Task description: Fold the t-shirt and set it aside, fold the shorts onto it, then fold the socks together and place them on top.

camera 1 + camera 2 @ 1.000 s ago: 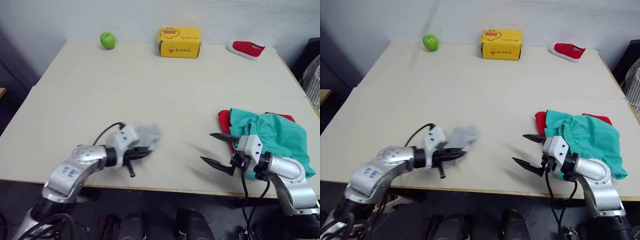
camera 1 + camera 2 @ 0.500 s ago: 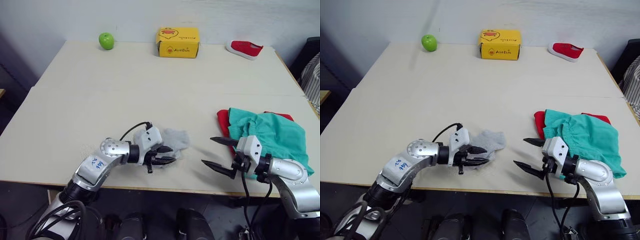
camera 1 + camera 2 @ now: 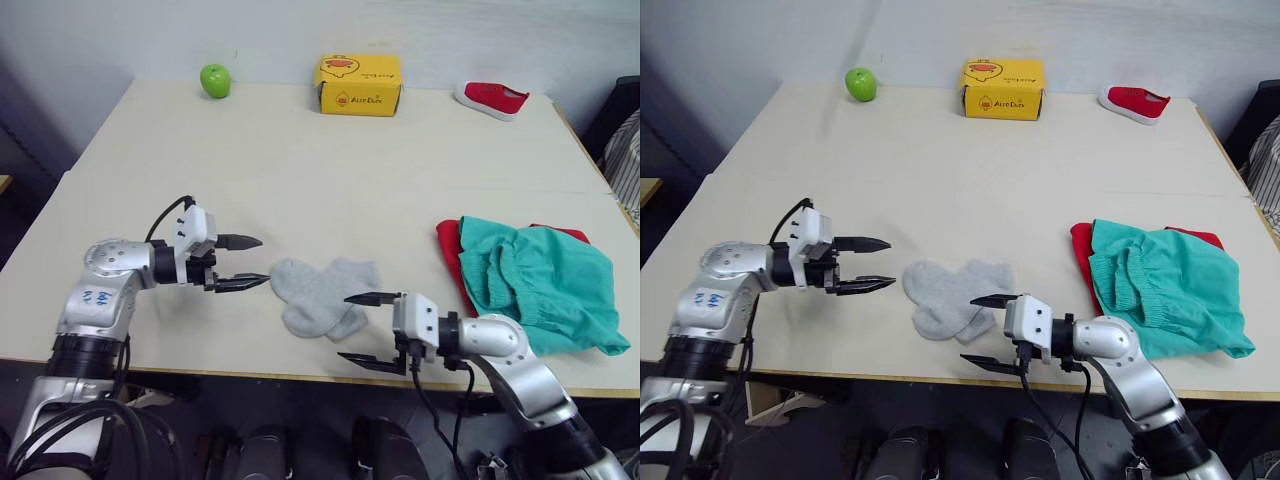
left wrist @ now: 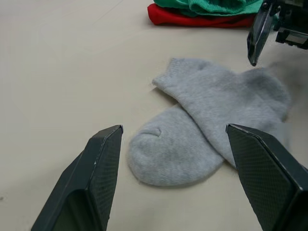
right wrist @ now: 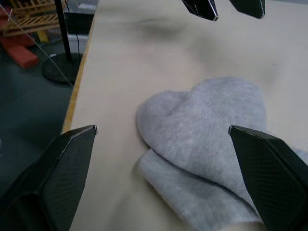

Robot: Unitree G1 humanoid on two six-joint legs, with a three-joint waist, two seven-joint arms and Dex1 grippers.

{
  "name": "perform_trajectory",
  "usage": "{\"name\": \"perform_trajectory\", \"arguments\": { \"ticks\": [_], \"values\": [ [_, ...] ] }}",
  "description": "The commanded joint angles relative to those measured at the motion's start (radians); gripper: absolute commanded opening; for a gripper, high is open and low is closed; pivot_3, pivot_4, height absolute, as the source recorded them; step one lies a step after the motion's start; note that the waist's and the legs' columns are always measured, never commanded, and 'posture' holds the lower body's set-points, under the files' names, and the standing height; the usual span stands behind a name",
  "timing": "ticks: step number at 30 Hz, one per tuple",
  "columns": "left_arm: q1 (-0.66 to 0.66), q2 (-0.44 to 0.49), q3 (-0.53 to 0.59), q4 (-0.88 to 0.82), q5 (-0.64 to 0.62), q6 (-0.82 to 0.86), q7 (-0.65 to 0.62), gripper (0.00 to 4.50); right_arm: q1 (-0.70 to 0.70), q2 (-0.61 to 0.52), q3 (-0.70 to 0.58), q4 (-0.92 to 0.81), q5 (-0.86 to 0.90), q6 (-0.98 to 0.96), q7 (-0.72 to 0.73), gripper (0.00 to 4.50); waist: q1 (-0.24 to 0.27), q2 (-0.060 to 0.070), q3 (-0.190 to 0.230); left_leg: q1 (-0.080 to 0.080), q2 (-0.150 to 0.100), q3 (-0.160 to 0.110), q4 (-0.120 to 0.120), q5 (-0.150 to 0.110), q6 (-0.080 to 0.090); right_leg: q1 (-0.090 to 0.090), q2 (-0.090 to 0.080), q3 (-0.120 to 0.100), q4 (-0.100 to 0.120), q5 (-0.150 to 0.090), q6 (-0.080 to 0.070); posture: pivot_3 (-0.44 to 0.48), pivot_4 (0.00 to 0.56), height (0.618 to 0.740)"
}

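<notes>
Lying flat near the table's front edge: the socks (image 3: 322, 293), one overlapping the other, between the two grippers and held by neither.

Head views, left gripper (image 3: 246, 262): jaws open and empty, hovering just to the left of the socks with its tips pointing at them.
Head views, right gripper (image 3: 990, 331): jaws spread wide and empty at the front-right corner of the socks, one finger by the sock edge, the other out over the table's front edge — whether the upper tip touches the knit is hard to tell.
Head views, shorts (image 3: 541, 283): teal, folded and lying on top of the red t-shirt (image 3: 448, 243), which peeks out along the left side and back; this stack sits well to the right of the socks.
Head views, table (image 3: 330, 170): pale beige, with a green apple (image 3: 215, 80), a yellow box (image 3: 359, 85) and a small red shoe (image 3: 491, 98) along the far edge.

Left wrist view, socks (image 4: 211, 122): crossed, one toe rounded toward the camera, sitting between this gripper's two parted black fingers (image 4: 103, 166).
Left wrist view, beyond the socks: the other gripper's finger tip by the far edge of the knit, with the red t-shirt (image 4: 192, 18) under teal fabric behind it.

Right wrist view, socks (image 5: 211, 130): stacked, close between the widely parted fingers (image 5: 55, 178), beside the table's front edge.
</notes>
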Motion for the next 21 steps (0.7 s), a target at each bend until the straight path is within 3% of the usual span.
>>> {"name": "perform_trajectory", "arguments": {
  "ticks": [1, 3, 7, 11, 14, 19, 21],
  "values": [
    [-0.071, -0.025, -0.061, 0.151, 0.104, -0.126, -0.024, 3.62, -0.053, 0.012, 0.033, 0.094, -0.060, -0.088, 0.014, 4.31, -0.004, 0.000, 0.000, 0.000, -0.001, 0.001, 0.000, 0.000, 0.000, 0.000, 0.000, 0.000, 0.000, 0.000, 0.000, 0.000, 0.150, 0.740],
    [-0.107, -0.049, -0.093, 0.245, 0.150, -0.178, -0.035, 3.63, -0.066, 0.008, 0.051, 0.135, -0.082, -0.134, 0.033, 3.85, -0.005, 0.000, 0.000, 0.000, -0.004, 0.001, 0.000, 0.000, 0.000, 0.000, 0.001, 0.000, -0.001, 0.000, 0.001, 0.000, 0.150, 0.740],
    [-0.158, -0.092, -0.123, 0.379, 0.207, -0.236, -0.034, 3.63, -0.066, 0.000, 0.050, 0.165, -0.095, -0.175, 0.043, 2.45, -0.006, -0.001, 0.000, 0.000, -0.004, 0.003, 0.000, 0.000, 0.000, 0.000, 0.001, 0.000, -0.001, 0.000, 0.001, 0.000, 0.150, 0.740],
    [-0.169, -0.125, -0.120, 0.438, 0.227, -0.260, -0.015, 2.72, -0.066, 0.001, 0.029, 0.183, -0.089, -0.203, 0.032, 0.98, -0.006, -0.001, 0.000, 0.001, -0.003, 0.003, 0.000, 0.000, 0.000, 0.000, 0.001, 0.001, 0.000, 0.000, 0.001, 0.000, 0.150, 0.740],
    [-0.113, -0.123, -0.102, 0.367, 0.204, -0.242, -0.026, 1.67, -0.094, -0.009, 0.018, 0.233, -0.096, -0.241, 0.040, 0.00, -0.007, -0.001, 0.000, 0.002, -0.003, 0.002, 0.000, 0.000, 0.000, 0.001, 0.001, 0.001, 0.000, 0.000, 0.001, 0.000, 0.150, 0.740],
    [0.034, -0.088, -0.055, 0.164, 0.169, -0.182, 0.005, 0.12, -0.209, -0.004, 0.027, 0.392, -0.099, -0.346, 0.100, 0.00, -0.014, -0.001, 0.000, 0.003, 0.001, 0.003, 0.000, 0.000, 0.000, 0.001, 0.001, 0.002, 0.002, 0.000, 0.001, 0.000, 0.150, 0.740],
    [0.113, -0.072, -0.020, 0.053, 0.155, -0.142, 0.054, 0.02, -0.269, 0.004, 0.030, 0.479, -0.097, -0.397, 0.138, 0.00, -0.022, 0.000, 0.000, 0.003, 0.002, 0.003, 0.000, 0.000, 0.000, 0.001, 0.001, 0.002, 0.002, 0.000, 0.001, 0.000, 0.150, 0.740]
  ]
}}
